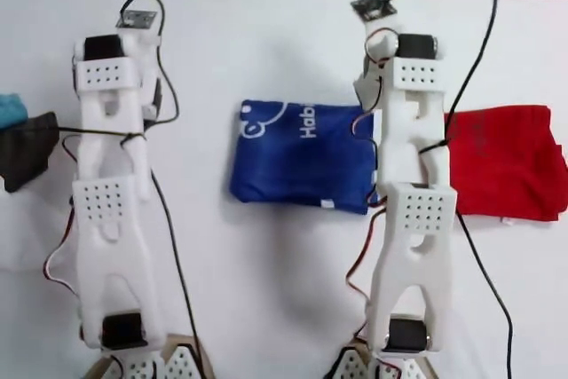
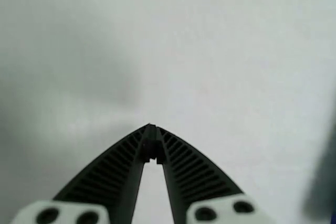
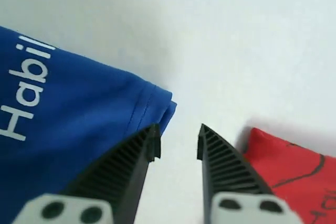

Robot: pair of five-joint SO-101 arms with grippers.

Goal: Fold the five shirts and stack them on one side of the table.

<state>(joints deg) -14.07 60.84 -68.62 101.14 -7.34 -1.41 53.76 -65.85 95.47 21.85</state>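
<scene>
High view: a folded blue cotton shirt with white print (image 1: pixel 302 157) lies flat in the middle of the white table (image 1: pixel 266 290), between the two white arms. Its far-right edge runs under the right arm (image 1: pixel 408 210). A red cotton shirt (image 1: pixel 510 161), loosely folded and a little rumpled, lies on the other side of that arm, toward the table's right edge, with its near edge also tucked beneath the arm. The blue and red shirts lie apart, with a strip of bare table between them.

At the left edge of the table, beside the left arm (image 1: pixel 106 219), sits a dark grey garment (image 1: pixel 27 148). A scrap of teal cloth (image 1: pixel 11 111) is just above it, possibly touching, though the frame cuts both off.

The left gripper (image 2: pixel 151 129) hangs over bare table with its ribbed black fingers pressed together at the tips, holding nothing. The right gripper (image 3: pixel 178 135) is poised over the gap between the blue and red shirts (blue hem corner near one finger, red corner near the other). Its fingers stand slightly apart and hold no cloth.
</scene>
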